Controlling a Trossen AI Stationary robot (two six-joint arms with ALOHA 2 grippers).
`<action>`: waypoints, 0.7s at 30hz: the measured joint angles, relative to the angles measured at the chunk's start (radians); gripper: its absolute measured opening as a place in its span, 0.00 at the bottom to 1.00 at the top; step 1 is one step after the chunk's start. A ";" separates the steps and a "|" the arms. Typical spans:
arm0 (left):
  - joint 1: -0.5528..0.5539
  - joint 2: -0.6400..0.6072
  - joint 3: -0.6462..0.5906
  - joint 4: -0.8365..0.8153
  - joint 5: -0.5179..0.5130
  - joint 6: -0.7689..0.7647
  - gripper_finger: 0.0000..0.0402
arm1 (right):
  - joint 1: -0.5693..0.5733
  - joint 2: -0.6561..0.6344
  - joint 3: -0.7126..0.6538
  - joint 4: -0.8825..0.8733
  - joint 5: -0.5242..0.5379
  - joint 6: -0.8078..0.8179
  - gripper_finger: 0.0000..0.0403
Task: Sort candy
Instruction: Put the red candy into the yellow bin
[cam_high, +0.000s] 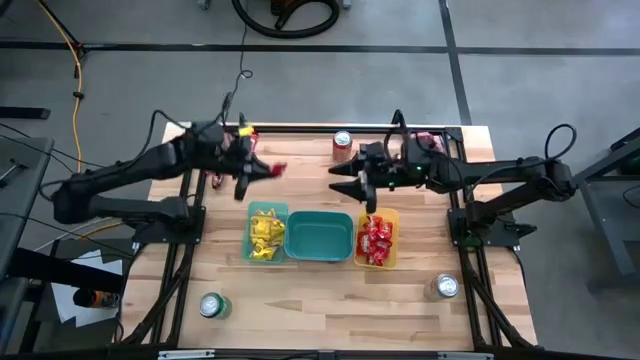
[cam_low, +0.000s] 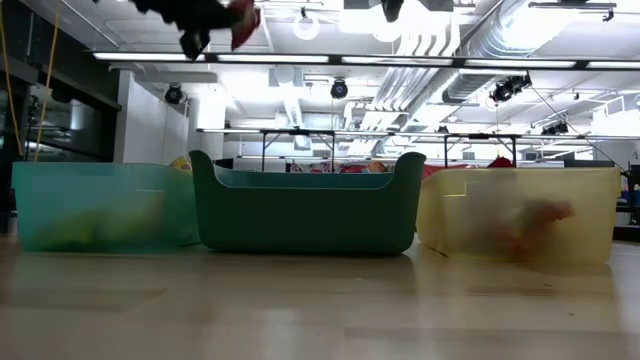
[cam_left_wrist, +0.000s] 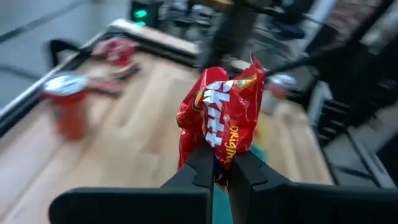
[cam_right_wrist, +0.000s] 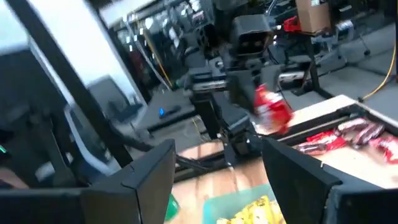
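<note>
Bins sit three in a row mid-table, and the teal bin (cam_high: 319, 236) in the middle is my landmark. It looks bare inside from above. Touching it on one side, the green bin (cam_high: 267, 234) holds a heap of yellow packets (cam_high: 265, 232); touching it on the other side, the yellow bin (cam_high: 377, 239) holds a pile of red packets (cam_high: 376, 238).

Up goes the left gripper (cam_high: 262, 172), raised clear of the table, beyond the green bin from the teal bin and toward the table's far edge. Its fingers (cam_left_wrist: 200, 169) are pinched tight together on a red packet (cam_left_wrist: 219, 118). Fingers have one end of the packet; the rest of the crumpled wrapper sticks straight out past the tips, long axis running on in line with the fingers. From above, the free end points toward the red can (cam_high: 343, 143) standing by the far edge.

More candy (cam_high: 217, 181) lies loose on the wood under the left arm, well off from the teal bin on the green-bin side.

Over on the other side, the right gripper (cam_high: 348, 182) hangs just past the yellow bin's far end, jaws spread wide, nothing between them.
</note>
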 joint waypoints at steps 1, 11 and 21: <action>-0.047 0.002 0.000 0.017 -0.016 0.000 0.01 | 0.007 0.015 0.026 -0.026 0.005 -0.038 0.59; -0.255 0.116 -0.001 0.201 -0.048 0.069 0.00 | 0.032 0.234 0.308 -0.343 -0.020 -0.295 0.59; -0.258 0.205 -0.002 0.258 -0.042 0.063 0.00 | 0.055 0.347 0.434 -0.469 -0.059 -0.414 0.59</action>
